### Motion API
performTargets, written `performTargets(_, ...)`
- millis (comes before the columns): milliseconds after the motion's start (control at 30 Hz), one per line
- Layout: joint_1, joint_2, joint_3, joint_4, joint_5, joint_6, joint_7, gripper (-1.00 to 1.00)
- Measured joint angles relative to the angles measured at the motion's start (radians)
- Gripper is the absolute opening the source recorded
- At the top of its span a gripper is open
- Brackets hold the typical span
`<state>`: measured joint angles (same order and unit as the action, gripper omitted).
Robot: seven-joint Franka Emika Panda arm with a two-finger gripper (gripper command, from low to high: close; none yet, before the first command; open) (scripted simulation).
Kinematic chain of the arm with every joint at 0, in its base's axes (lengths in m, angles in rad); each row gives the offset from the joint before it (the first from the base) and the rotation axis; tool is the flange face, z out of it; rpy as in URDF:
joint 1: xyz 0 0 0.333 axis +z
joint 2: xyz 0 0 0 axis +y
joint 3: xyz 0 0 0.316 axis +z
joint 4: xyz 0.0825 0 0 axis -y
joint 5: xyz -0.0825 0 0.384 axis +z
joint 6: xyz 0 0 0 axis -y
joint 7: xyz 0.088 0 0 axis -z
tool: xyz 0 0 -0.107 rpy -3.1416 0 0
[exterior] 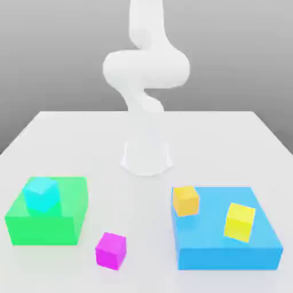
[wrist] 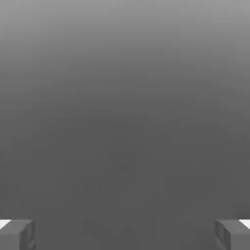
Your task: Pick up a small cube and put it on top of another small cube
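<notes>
The small magenta cube (exterior: 111, 250) sits on the white table near the front, between the two big blocks. The small cyan cube (exterior: 41, 194) rests on top of the big green block (exterior: 48, 220) at the exterior view's left. My white arm (exterior: 146, 68) rises from its base at the table's middle and leaves the exterior view at the top. In the hand view my gripper (wrist: 125, 235) is open, its grey fingertips (wrist: 19, 233) far apart with nothing between them, facing a plain grey background.
A flat blue block (exterior: 229, 246) lies at the exterior view's right with an orange cube (exterior: 186, 200) and a yellow cube (exterior: 239, 221) on it. The arm's round base (exterior: 147, 157) stands behind the blocks on the table (exterior: 143, 131).
</notes>
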<state>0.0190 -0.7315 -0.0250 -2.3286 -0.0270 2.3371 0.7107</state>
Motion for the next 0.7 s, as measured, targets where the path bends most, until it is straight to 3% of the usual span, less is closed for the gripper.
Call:
performTargets(367, 0.08, 0.3, -0.142, -0.126, -0.08, 0.163, -0.425, 0.0)
performTargets(700, 0.134, 0.572, -0.268, -0.241, -0.048, 0.313, -0.881, 0.0)
